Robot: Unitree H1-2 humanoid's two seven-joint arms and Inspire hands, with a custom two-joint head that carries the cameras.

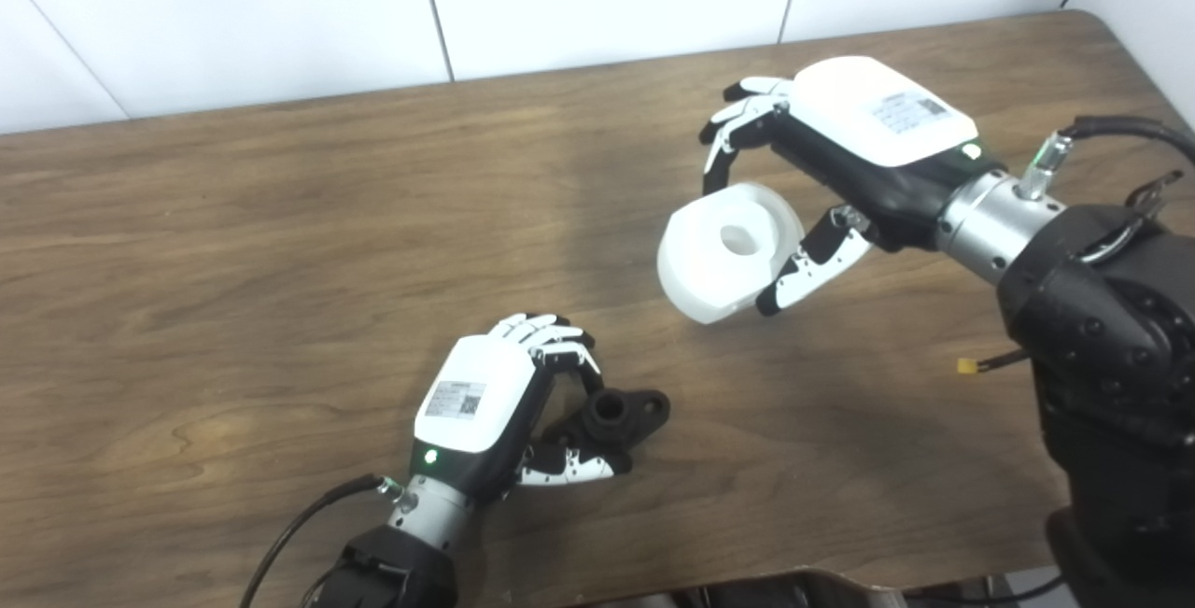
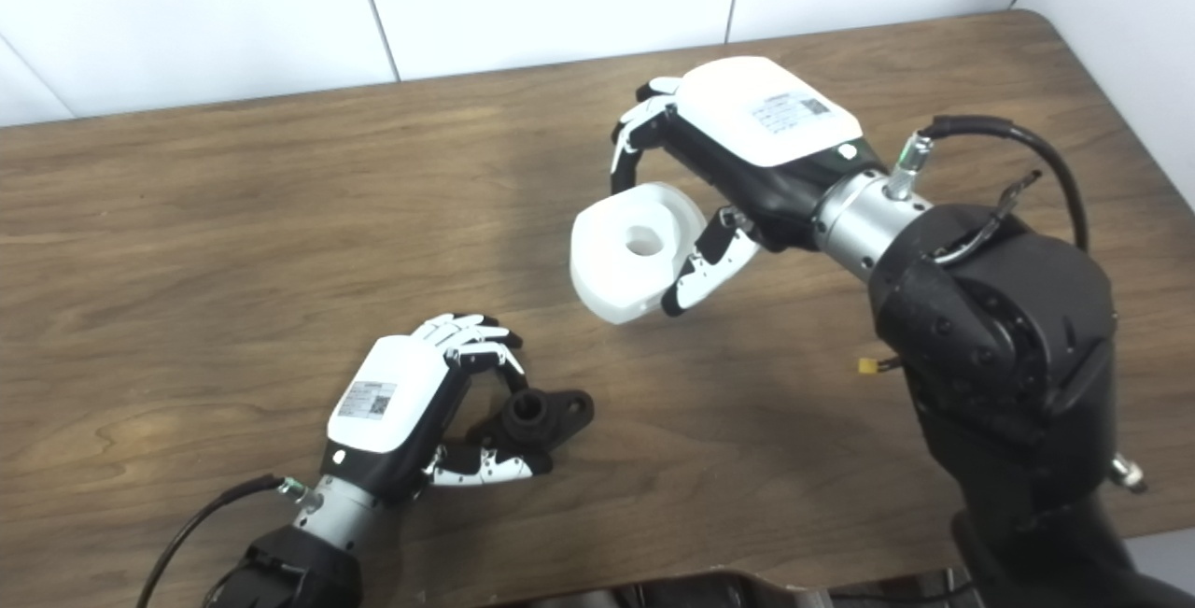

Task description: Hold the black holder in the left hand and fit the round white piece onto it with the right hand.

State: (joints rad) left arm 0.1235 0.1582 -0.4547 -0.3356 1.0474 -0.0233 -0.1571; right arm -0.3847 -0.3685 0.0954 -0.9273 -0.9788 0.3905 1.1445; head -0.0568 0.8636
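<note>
Left eye view, left hand [image 1: 504, 407] grasping black holder [image 1: 611, 414], right hand [image 1: 840, 155] grasping round white piece [image 1: 728, 248]

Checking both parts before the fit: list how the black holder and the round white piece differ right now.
The black holder is dark and smaller, with a raised round socket and a side lug; the round white piece is pale, larger and thick, with a centre hole. The holder sits low by the table in the left hand; the white piece is farther back in the right hand. The two parts are apart, not yet fitted. Both are gripped between fingers and thumb.
</note>
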